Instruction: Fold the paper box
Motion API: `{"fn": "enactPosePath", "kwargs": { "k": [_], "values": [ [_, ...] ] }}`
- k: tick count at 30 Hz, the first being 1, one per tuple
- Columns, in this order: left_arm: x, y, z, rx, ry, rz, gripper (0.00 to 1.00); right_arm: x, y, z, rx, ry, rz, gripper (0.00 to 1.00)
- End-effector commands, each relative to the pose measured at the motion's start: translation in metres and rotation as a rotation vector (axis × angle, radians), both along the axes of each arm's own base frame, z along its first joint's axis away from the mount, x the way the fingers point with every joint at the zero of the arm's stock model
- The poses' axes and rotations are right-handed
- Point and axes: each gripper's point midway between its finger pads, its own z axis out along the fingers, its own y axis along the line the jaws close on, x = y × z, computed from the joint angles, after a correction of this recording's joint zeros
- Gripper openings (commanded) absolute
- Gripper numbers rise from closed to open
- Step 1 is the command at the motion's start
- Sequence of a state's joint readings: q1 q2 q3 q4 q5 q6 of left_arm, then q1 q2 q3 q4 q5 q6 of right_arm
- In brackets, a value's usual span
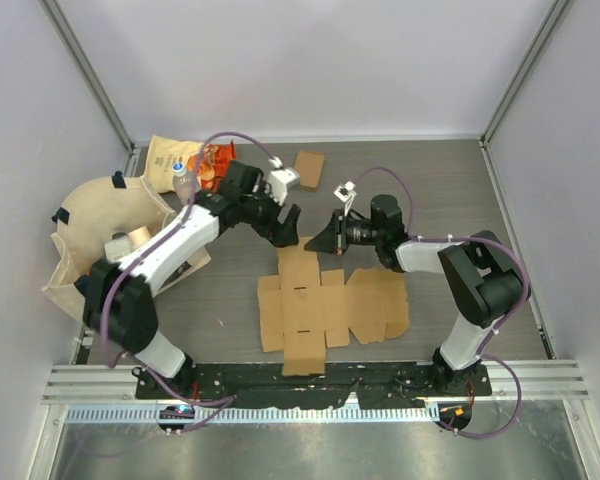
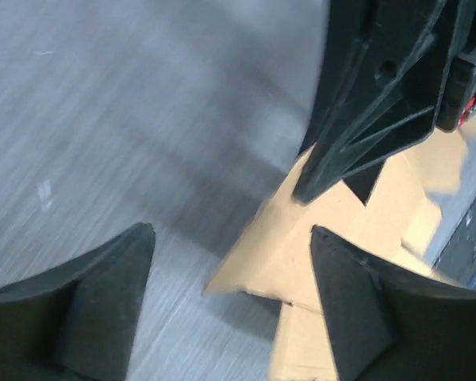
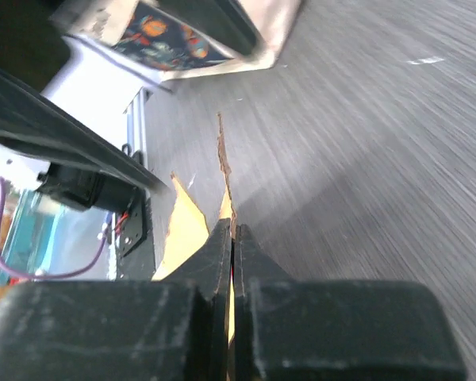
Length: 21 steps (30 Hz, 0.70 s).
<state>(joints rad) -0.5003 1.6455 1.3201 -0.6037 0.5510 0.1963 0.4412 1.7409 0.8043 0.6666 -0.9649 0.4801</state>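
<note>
Status: the paper box lies as an unfolded cardboard blank on the grey desk, near the middle and towards the arm bases, with its flaps spread out.

Right gripper: you have it at the blank's far edge. In the right wrist view its jaws are pressed together with a thin cardboard edge pinched between them. The flap runs on beyond the fingertips.

Left gripper: it hovers just past the same far edge, facing the right one. In the left wrist view the jaws stand apart with nothing between them, only bare desk and a corner of cardboard below. The right gripper's black finger meets that cardboard close by.

You cannot tell from above whether the flap is lifted off the desk.

Surroundings: a small loose cardboard piece sits at the far side. A beige cloth bag and a tan snack packet lie at the far left, well apart from the blank.
</note>
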Motion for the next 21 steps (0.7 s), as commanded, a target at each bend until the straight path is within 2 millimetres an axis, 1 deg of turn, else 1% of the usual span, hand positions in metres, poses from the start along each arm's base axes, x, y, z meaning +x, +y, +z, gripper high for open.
{"fn": "enactPosePath", "kwargs": {
  "k": [1,2,3,4,5,6,7,8,9,10,11,12,13,14,15,16,17,18,19,20,21],
  "values": [
    [0.040,0.033,0.118,-0.250,-0.284,0.465,0.94,0.056,-0.031,0.048,0.121,-0.062,-0.404,0.01],
    [0.038,0.040,0.120,-0.297,-0.258,0.562,1.00,0.059,-0.042,0.052,0.102,-0.039,-0.484,0.01],
    [0.030,0.053,0.138,-0.334,-0.289,0.630,1.00,0.060,-0.052,0.048,0.099,-0.013,-0.548,0.01],
    [0.024,0.056,0.138,-0.348,-0.258,0.664,1.00,0.066,-0.062,0.052,0.103,0.001,-0.636,0.01],
    [0.014,0.059,0.125,-0.344,-0.169,0.718,1.00,0.077,-0.083,0.054,0.087,0.028,-0.792,0.01],
    [0.006,0.061,0.123,-0.366,-0.133,0.740,0.99,0.077,-0.097,0.048,0.085,0.053,-0.876,0.01],
    [-0.003,0.062,0.098,-0.345,-0.063,0.760,0.97,0.077,-0.108,0.047,0.114,0.112,-0.952,0.01],
    [-0.010,0.061,0.088,-0.351,-0.020,0.770,0.97,0.084,-0.131,0.048,0.139,0.111,-1.092,0.01],
    [-0.017,0.058,0.077,-0.377,0.049,0.789,0.97,0.073,-0.144,0.050,0.177,0.121,-1.145,0.01],
    [-0.031,0.059,0.053,-0.363,0.099,0.792,0.96,0.071,-0.153,0.051,0.212,0.139,-1.194,0.01],
    [-0.032,0.059,0.047,-0.384,0.100,0.810,0.96,0.070,-0.164,0.056,0.239,0.118,-1.250,0.01],
    [-0.035,0.060,0.039,-0.393,0.117,0.839,0.97,0.063,-0.173,0.052,0.244,0.118,-1.282,0.01],
    [-0.042,0.063,0.028,-0.389,0.107,0.856,0.98,0.059,-0.181,0.051,0.252,0.123,-1.316,0.01],
    [-0.042,0.061,0.030,-0.406,0.092,0.860,0.99,0.056,-0.186,0.051,0.281,0.142,-1.340,0.01],
    [-0.044,0.061,0.029,-0.406,0.089,0.866,0.99,0.051,-0.194,0.041,0.274,0.147,-1.377,0.01],
    [-0.043,0.057,0.029,-0.398,0.076,0.867,0.99,0.047,-0.198,0.047,0.305,0.142,-1.383,0.01],
    [-0.043,0.056,0.025,-0.377,0.081,0.881,0.98,0.044,-0.201,0.043,0.307,0.156,-1.401,0.01],
    [-0.041,0.056,0.023,-0.361,0.085,0.905,0.96,0.042,-0.206,0.040,0.303,0.161,-1.426,0.01],
    [-0.039,0.052,0.025,-0.352,0.093,0.925,0.91,0.040,-0.209,0.043,0.311,0.155,-1.435,0.01],
    [-0.037,0.051,0.008,-0.292,0.119,0.947,0.90,0.039,-0.213,0.039,0.303,0.163,-1.456,0.01],
    [-0.038,0.049,0.002,-0.264,0.133,0.962,0.90,0.037,-0.217,0.035,0.296,0.170,-1.475,0.01]
  ]
}}
